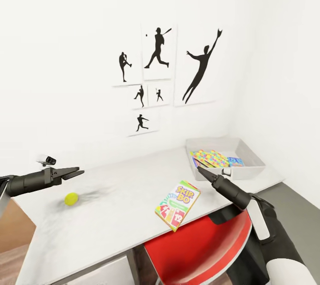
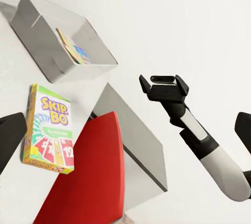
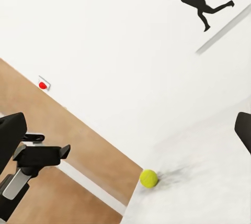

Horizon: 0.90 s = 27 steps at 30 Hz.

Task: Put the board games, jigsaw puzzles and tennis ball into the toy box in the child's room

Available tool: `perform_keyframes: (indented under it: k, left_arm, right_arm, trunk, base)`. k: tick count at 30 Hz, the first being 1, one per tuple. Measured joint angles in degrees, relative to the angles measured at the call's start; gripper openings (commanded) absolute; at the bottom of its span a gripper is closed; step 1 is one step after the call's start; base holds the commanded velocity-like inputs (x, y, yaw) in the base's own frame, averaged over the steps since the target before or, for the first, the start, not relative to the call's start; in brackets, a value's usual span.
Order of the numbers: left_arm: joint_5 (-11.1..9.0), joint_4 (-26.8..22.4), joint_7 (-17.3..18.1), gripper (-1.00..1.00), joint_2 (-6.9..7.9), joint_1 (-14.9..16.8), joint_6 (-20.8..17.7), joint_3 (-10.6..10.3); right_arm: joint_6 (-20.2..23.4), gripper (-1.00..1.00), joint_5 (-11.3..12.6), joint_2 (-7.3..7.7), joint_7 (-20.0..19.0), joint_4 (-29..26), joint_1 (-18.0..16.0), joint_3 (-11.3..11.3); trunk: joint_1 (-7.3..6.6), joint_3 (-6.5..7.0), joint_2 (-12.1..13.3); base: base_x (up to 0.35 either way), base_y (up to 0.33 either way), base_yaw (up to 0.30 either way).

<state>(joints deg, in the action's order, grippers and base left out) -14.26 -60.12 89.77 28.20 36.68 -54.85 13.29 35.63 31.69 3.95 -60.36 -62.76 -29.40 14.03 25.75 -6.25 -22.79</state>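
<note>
Toys are partly packed: from the head view, the toy box (image 1: 249, 160) on the table (image 1: 111, 218) holds a jigsaw puzzle (image 1: 212, 159). Skip-Bo (image 1: 178, 205) lies near the box; the tennis ball (image 1: 71, 199) sits far from it, waiting. Left gripper (image 1: 73, 172) hangs above the ball, right gripper (image 1: 202, 172) by the box. Their jaws are open.

The left wrist view shows the right gripper (image 2: 163, 87) spread, empty.

The right wrist view shows the left gripper (image 3: 49, 153) empty too, jaws open, far from the box.

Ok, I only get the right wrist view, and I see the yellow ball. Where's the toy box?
Observer: The toy box sits at the far right end of the table, near the wall corner.
Kid: Is anything in it yet?
Observer: Yes, a jigsaw puzzle and a small blue board game lie inside.
Kid: What else is left out?
Observer: The Skip-Bo box lies flat by the table's front edge, just above the red chair.
</note>
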Motion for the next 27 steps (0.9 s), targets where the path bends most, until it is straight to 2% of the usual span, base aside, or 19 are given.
perform_keyframes:
  k: [7, 18, 27]
  left_arm:
    - [0.03, -0.01, -0.01, 1.00, -0.11, -0.01, 0.02, 0.01]
    - [0.09, 0.01, 0.00, 1.00, -0.11, 0.01, 0.02, 0.00]
    - [0.09, 0.01, 0.00, 1.00, -0.18, 0.01, 0.06, 0.00]
  right_arm:
    - [0.04, 1.00, 0.07, 0.07, 0.15, 0.08, -0.01, 0.00]
    - [0.13, 1.00, -0.06, 0.01, 0.51, -0.23, 0.00, 0.01]
    - [0.31, 1.00, 0.08, -0.07, 5.36, -0.08, 0.01, 0.00]
  trunk:
    - [0.00, 0.00, 0.00]
    - [0.00, 0.00, 0.00]
    - [0.00, 0.00, 0.00]
  base:
    - [-0.002, 0.005, 0.194]
    - [0.000, 0.000, 0.026]
    - [0.000, 0.000, 0.000]
